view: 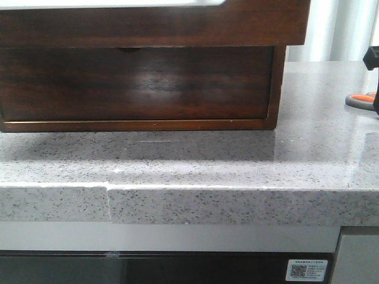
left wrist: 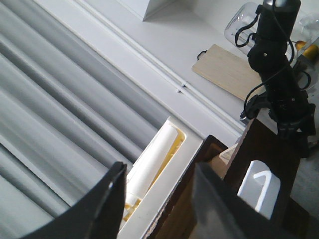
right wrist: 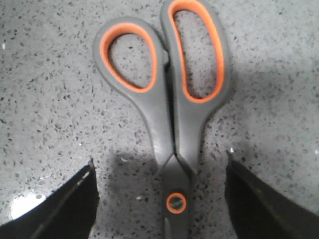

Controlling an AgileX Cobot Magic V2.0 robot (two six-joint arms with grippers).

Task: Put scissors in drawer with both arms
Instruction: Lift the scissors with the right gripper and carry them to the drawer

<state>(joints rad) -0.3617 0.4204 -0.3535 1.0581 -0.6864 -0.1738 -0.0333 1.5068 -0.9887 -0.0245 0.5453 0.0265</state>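
The scissors (right wrist: 167, 99), grey handles lined in orange, lie flat on the speckled counter. My right gripper (right wrist: 159, 199) is open and low over them, one finger on each side of the orange pivot, apart from it. In the front view only a handle of the scissors (view: 362, 99) shows at the far right, with a black bit of the right gripper (view: 372, 57) above. The drawer (view: 154, 26), with its plain glossy front, juts forward at the top of the dark wooden box (view: 136, 89). My left gripper (left wrist: 159, 172) is open and empty above the box's top edge.
The notched taller drawer front (view: 136, 83) sits under the jutting drawer. A white tray with a white roll (left wrist: 159, 159) lies along the box top. Beyond it stand the right arm (left wrist: 279, 74), a wooden board (left wrist: 224, 69) and glass jars (left wrist: 244, 25). The counter's front edge (view: 189, 189) is close.
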